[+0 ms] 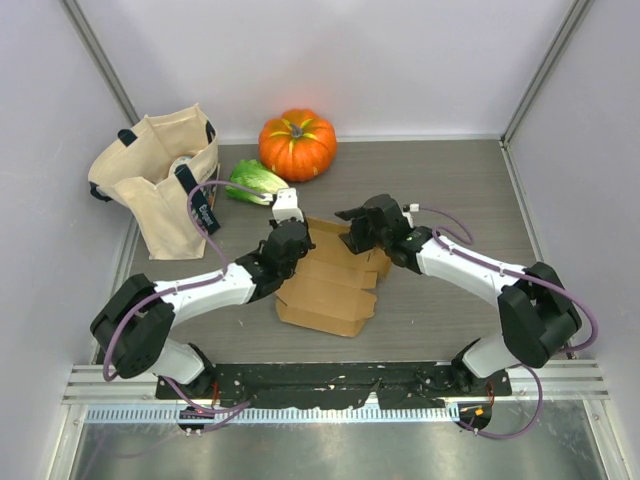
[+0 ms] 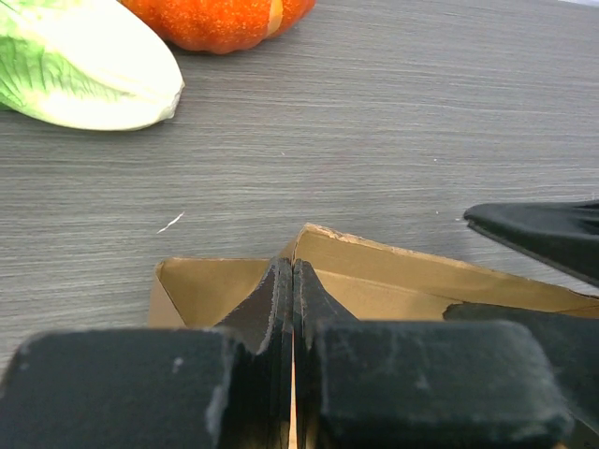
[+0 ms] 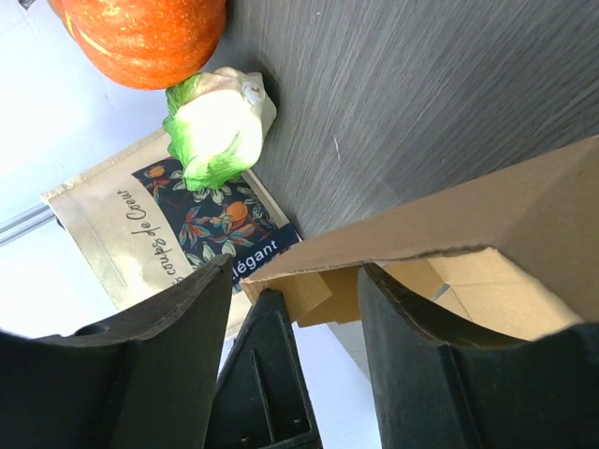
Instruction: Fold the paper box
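Note:
The tan paper box point(image 1: 330, 285) lies partly folded in the middle of the table between both arms. My left gripper point(image 1: 291, 240) is at its far left corner, fingers pressed together with a thin strip of cardboard wall pinched between them point(image 2: 293, 271). The box's raised walls point(image 2: 421, 276) spread out behind the fingers. My right gripper point(image 1: 358, 228) is at the box's far edge, open, with the rim of a raised wall point(image 3: 487, 210) lying between its fingers point(image 3: 295, 271). One of its fingers point(image 2: 547, 234) shows at the right of the left wrist view.
An orange pumpkin point(image 1: 297, 143) and a green-white lettuce point(image 1: 256, 181) sit at the back. A beige tote bag point(image 1: 160, 185) stands at the back left. Grey walls enclose the table on three sides.

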{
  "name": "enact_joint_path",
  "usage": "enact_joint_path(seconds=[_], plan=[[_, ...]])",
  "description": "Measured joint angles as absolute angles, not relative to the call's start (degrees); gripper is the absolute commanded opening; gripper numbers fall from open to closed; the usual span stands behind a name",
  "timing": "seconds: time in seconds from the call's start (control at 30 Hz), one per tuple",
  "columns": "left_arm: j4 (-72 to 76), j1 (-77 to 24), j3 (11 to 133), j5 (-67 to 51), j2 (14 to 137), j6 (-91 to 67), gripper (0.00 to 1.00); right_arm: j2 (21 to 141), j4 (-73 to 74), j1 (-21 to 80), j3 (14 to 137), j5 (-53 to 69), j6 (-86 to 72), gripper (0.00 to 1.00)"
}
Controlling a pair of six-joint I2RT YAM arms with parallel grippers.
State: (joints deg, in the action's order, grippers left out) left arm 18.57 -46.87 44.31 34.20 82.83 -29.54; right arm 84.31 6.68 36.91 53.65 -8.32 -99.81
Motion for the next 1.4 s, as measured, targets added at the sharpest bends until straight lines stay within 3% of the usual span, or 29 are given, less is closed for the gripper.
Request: enact_joint_path(seconds=[0.57,0.6,0.8,0.87,0.9,1.0,1.1,1.27,1.4], plan=[[27.14,-48.27,37.98,33.28,79.96,-25.12,0.0,89.01,4.8,37.89,53.69,-8.99,-104.29,0.54],[27.79,-48.31,37.6,32.88,79.94,-24.77,0.0,89.32,4.91,37.89,53.78,-8.99,-104.25,0.46],[30.33,-48.36,36.32,30.92,79.64,-23.03,0.01,90.17,5.58,37.89,53.89,-9.04,-103.85,0.23],[30.3,-48.36,36.18,30.52,79.42,-22.85,0.07,90.15,5.56,37.87,53.89,-9.28,-103.83,0.2],[30.06,-48.36,36.18,30.22,79.29,-22.9,0.21,90.15,5.52,37.85,53.89,-9.45,-103.9,0.15],[27.09,-48.38,36.21,29.06,78.04,-23.77,0.48,90.13,5.02,37.78,53.89,-9.93,-103.63,0.12],[22.9,-48.38,36.32,27.24,74.24,-24.97,0.63,90.02,4.97,37.8,53.82,-10.0,-102.39,0.11],[17.3,-48.12,35.51,25.47,62.81,-27.03,0.68,89.03,3.99,37.78,52.93,-10.44,-98.94,0.11],[11.79,-46.15,34.17,25.45,54.96,-30.28,0.62,88.31,1.13,37.76,50.92,-10.26,-96.18,0.11]])
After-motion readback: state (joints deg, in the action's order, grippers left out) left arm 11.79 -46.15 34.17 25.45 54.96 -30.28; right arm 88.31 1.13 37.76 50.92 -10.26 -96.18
